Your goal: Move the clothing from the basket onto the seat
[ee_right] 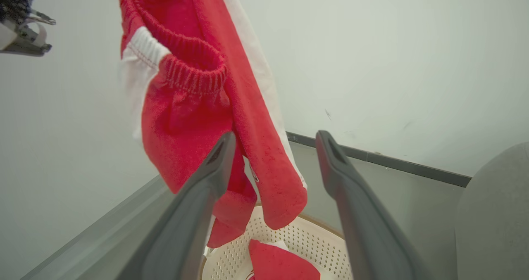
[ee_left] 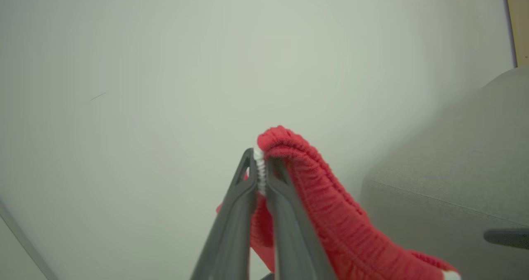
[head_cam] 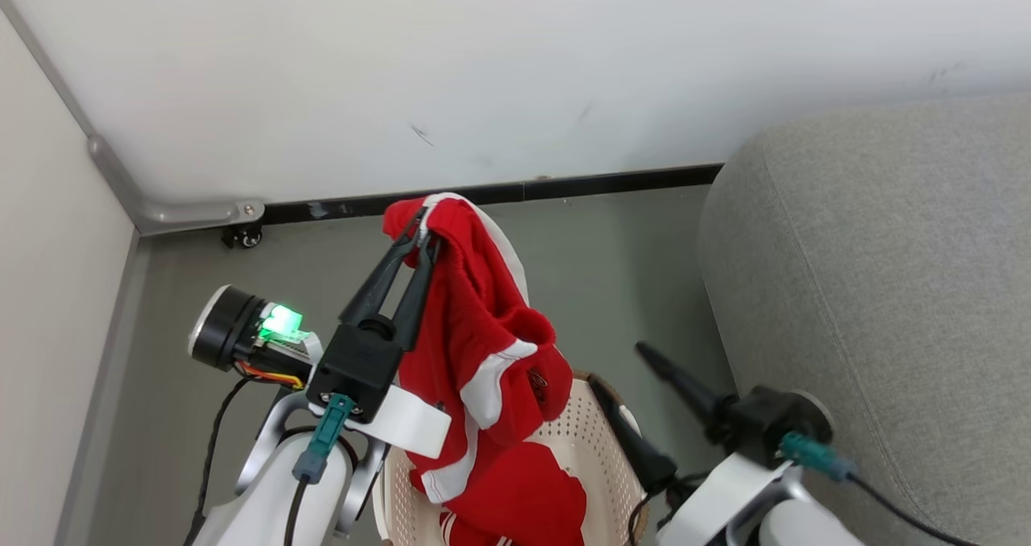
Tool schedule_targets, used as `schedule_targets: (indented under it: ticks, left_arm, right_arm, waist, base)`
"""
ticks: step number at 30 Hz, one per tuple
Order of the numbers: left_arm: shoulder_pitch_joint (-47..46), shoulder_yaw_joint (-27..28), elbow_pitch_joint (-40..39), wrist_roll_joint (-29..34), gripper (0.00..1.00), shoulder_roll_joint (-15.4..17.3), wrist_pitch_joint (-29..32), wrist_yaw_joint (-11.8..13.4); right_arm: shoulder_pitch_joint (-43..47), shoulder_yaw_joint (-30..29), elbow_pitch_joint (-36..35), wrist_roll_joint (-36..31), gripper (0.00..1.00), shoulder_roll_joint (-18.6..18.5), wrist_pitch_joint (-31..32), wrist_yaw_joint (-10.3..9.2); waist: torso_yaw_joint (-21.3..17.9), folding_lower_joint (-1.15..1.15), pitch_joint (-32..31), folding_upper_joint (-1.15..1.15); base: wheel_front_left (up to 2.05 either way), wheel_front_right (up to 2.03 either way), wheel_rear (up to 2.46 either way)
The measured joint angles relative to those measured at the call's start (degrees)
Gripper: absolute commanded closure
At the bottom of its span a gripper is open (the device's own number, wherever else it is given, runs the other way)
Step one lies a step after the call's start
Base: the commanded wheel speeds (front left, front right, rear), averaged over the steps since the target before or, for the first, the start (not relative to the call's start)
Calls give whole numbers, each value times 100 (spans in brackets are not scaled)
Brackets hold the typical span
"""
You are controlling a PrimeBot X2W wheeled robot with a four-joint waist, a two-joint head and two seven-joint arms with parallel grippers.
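Left side: the left gripper [head_cam: 427,236] had its fingers pinched tight on the elastic waistband of one red garment [head_cam: 475,320], which hung above the basket [head_cam: 592,441]. A second red garment [head_cam: 523,498] lay inside the basket. The right gripper [head_cam: 620,366], beside the basket: fingers wide apart, holding nothing. The grey seat [head_cam: 886,288] stood to the right.
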Motion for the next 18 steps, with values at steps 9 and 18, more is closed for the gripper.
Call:
schedule_targets:
  ticks: [9,18]
  left_arm:
    - [-219,-160,87,0,100,-121,0,-180]
    - [-447,-294,102,0,100,-244,51,-302]
  right_arm:
    - [87,1281,-145,376,0,-411,422,1]
    - [-52,1641,-247,486,0,-700,478,1]
  waist:
    - [58,0,-274,0]
    - [69,0,-377,0]
  base:
    - [0,0,0]
    - [0,0,0]
